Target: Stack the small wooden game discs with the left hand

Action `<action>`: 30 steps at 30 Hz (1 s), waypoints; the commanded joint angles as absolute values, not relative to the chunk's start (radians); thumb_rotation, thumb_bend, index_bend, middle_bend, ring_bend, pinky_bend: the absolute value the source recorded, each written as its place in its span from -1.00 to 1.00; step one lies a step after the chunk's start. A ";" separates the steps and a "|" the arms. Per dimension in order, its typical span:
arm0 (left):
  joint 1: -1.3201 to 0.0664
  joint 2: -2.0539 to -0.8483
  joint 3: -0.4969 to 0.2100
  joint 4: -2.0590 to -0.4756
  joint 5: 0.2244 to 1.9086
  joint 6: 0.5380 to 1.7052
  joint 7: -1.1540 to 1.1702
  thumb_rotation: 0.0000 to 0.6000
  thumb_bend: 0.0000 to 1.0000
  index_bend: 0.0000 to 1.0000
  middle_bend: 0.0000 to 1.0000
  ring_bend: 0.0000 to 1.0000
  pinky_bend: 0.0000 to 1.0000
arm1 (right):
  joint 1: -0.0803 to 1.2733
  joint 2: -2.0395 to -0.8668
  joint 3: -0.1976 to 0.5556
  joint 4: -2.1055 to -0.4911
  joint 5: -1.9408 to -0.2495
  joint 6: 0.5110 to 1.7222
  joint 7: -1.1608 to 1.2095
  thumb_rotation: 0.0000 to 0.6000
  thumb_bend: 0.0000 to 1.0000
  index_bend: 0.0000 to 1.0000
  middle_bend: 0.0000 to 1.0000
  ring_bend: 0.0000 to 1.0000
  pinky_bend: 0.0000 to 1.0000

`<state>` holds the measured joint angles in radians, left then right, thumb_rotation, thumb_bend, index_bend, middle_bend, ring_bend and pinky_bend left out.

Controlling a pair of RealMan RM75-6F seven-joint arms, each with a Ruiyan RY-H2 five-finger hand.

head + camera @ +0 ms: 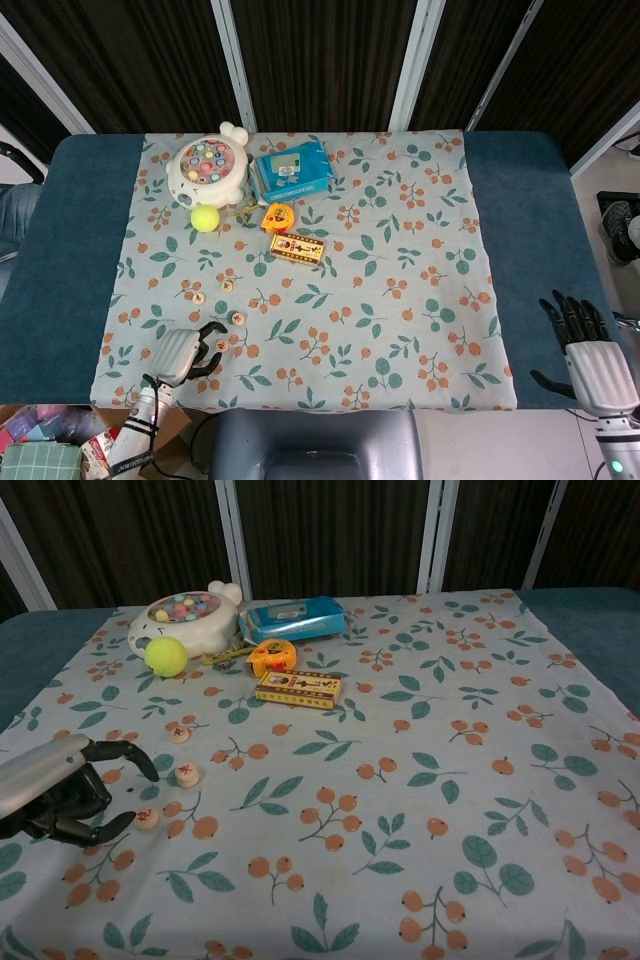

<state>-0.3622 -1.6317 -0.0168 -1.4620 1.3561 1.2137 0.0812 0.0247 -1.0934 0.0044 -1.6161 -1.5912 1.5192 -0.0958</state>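
left hand [55, 792] fingers curled, holding nothing | disc [147, 817] just beside fingertips [122, 820]

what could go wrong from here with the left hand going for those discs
1. The left hand has its fingers curled beside the nearest disc; they may nudge it away rather than pinch it.
2. The discs lie flat on soft cloth, which could bunch under the fingers.
3. The other discs lie apart, so any stack built between them risks getting bumped.

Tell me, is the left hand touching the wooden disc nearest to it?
Cannot tell. In chest view a fingertip of the left hand ends right beside the disc.
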 commanded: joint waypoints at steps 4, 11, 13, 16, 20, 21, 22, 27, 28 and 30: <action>-0.345 -1.689 -0.009 -1.374 1.361 1.216 0.074 1.00 -0.16 -0.29 1.00 1.00 1.00 | 0.023 -1.091 0.004 -1.615 -1.593 1.523 -0.089 1.00 -0.61 -1.00 -1.00 -1.00 -1.00; -0.342 -1.706 -0.016 -1.341 1.356 1.202 0.069 1.00 -0.16 -0.24 1.00 1.00 1.00 | 0.022 -1.090 0.005 -1.615 -1.590 1.524 -0.088 1.00 -0.61 -1.00 -1.00 -1.00 -1.00; -0.342 -1.710 -0.019 -1.332 1.352 1.195 0.066 1.00 -0.16 -0.23 1.00 1.00 1.00 | 0.021 -1.090 0.005 -1.615 -1.590 1.525 -0.089 1.00 -0.61 -1.00 -1.00 -1.00 -1.00; -0.342 -1.713 -0.021 -1.325 1.352 1.190 0.062 1.00 -0.16 -0.20 1.00 1.00 1.00 | 0.021 -1.090 0.007 -1.615 -1.589 1.525 -0.089 1.00 -0.61 -1.00 -1.00 -1.00 -1.00; -0.343 -1.716 -0.026 -1.319 1.352 1.183 0.055 1.00 -0.16 -0.17 1.00 1.00 1.00 | 0.022 -1.091 0.007 -1.615 -1.587 1.523 -0.091 1.00 -0.61 -1.00 -1.00 -1.00 -1.00; -0.343 -1.717 -0.027 -1.317 1.353 1.182 0.054 1.00 -0.16 -0.17 1.00 1.00 1.00 | 0.022 -1.091 0.007 -1.616 -1.587 1.523 -0.092 1.00 -0.61 -1.00 -1.00 -1.00 -1.00; -0.343 -1.717 -0.027 -1.316 1.353 1.181 0.053 1.00 -0.16 -0.16 1.00 1.00 1.00 | 0.022 -1.091 0.007 -1.616 -1.587 1.523 -0.091 1.00 -0.61 -1.00 -1.00 -1.00 -1.00; -0.346 -1.721 -0.033 -1.313 1.347 1.167 0.049 1.00 -0.17 -0.16 1.00 1.00 1.00 | 0.021 -1.090 0.008 -1.616 -1.585 1.524 -0.090 1.00 -0.61 -1.00 -1.00 -1.00 -1.00; -0.346 -1.721 -0.033 -1.313 1.348 1.166 0.049 1.00 -0.17 -0.16 1.00 1.00 1.00 | 0.021 -1.090 0.008 -1.616 -1.585 1.525 -0.089 1.00 -0.61 -1.00 -1.00 -1.00 -1.00; -0.347 -1.723 -0.033 -1.314 1.351 1.165 0.050 1.00 -0.17 -0.16 1.00 1.00 1.00 | 0.021 -1.090 0.009 -1.615 -1.584 1.525 -0.088 1.00 -0.61 -1.00 -1.00 -1.00 -1.00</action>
<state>-0.3469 -1.7221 -0.0333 -1.3137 1.3500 1.1645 0.0493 0.0205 -1.0900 0.0092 -1.6154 -1.5845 1.5253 -0.0883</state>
